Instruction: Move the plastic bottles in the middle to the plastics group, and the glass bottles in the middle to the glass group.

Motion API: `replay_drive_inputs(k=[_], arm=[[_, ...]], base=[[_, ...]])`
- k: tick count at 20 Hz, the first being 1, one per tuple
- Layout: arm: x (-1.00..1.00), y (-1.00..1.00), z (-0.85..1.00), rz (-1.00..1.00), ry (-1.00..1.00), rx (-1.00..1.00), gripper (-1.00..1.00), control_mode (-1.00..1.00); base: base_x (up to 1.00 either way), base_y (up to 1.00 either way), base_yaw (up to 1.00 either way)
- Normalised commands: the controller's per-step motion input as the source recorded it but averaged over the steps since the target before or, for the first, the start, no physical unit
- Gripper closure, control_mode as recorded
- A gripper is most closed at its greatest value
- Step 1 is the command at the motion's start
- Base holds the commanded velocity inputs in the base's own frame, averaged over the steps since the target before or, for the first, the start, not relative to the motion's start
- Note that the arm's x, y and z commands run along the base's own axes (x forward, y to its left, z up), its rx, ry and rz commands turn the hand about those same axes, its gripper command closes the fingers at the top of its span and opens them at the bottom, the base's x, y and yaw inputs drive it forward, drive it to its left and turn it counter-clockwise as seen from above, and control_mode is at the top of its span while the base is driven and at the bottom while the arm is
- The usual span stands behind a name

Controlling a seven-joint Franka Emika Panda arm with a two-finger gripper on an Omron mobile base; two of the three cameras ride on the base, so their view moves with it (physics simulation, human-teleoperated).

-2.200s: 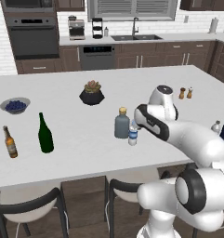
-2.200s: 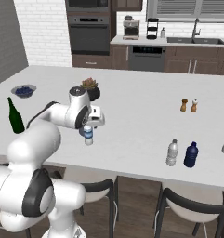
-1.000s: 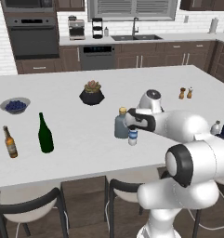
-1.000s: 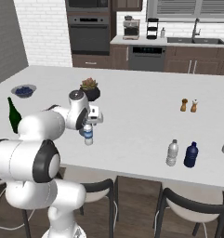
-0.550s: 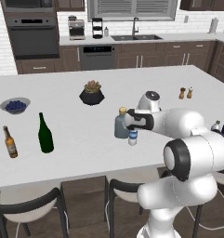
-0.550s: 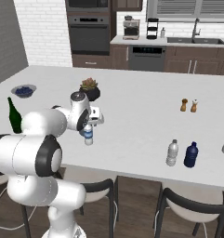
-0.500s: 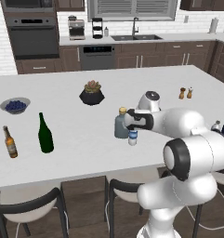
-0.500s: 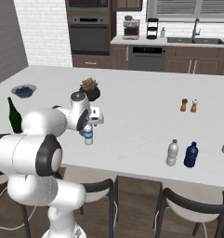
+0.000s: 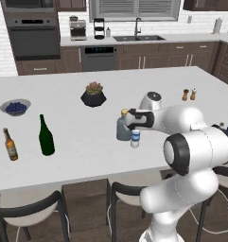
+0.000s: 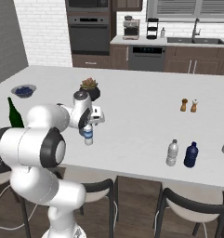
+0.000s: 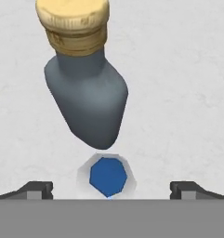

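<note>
The gripper (image 11: 108,188) hangs right over the small water bottle (image 11: 108,176), looking down on its blue top. Its two finger tips (image 11: 36,188) are spread wide, one on each side of the bottle, and they hold nothing. The squat grey bottle (image 11: 88,95) with the tan stopper stands just past the small one, at 12 o'clock from it.

In the left base view the small water bottle (image 9: 135,138) is in the middle of the white counter (image 9: 77,142), just beside the squat grey bottle (image 9: 123,126). At 9 o'clock from them stand the green wine bottle (image 9: 46,135) and the brown beer bottle (image 9: 10,145).

In the right base view, another clear bottle (image 10: 172,153) and the dark blue bottle (image 10: 191,155) stand close together at 4 o'clock from the gripper
</note>
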Motion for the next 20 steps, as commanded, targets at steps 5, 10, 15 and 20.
replay_drive_inputs(k=[5,10,15,20], arm=[[0.06,0.0,-0.13,0.03,0.02,0.0,-1.0,-1.0],[0.0,0.0,-0.16,0.03,0.02,0.0,-1.0,-1.0],[0.0,0.0,-0.14,0.02,0.01,0.0,-1.0,-1.0],[0.0,0.0,-0.02,0.01,0.0,0.0,-1.0,-1.0]], base=[[0.0,0.0,0.0],[0.0,0.0,0.0],[0.0,0.0,0.0],[0.0,0.0,0.0]])
